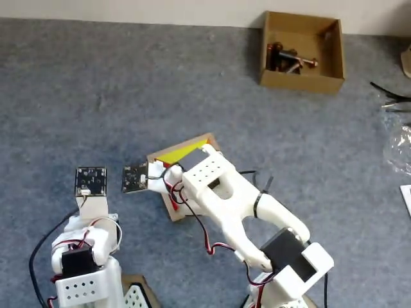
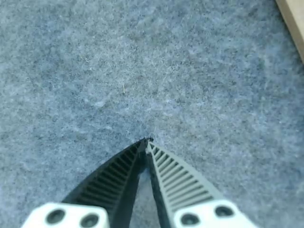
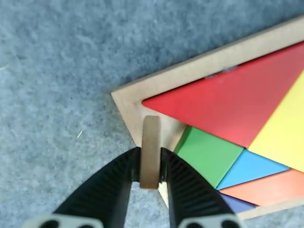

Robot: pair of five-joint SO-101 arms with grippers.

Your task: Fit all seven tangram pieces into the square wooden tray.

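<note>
Tan piece [image 3: 151,137] edge-on between right jaws, at tray [image 3: 129,104] corner

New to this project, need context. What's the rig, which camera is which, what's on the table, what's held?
A white left arm and right arm stand on a grey felt surface. One picture looks down from above; the other two come from each arm's wrist camera. The left gripper is shut, empty, over felt. The right gripper pinches a thin tan piece edge-on at the square wooden tray's unfilled corner, beside a red triangle and green piece. A cardboard box sits beyond.
</note>
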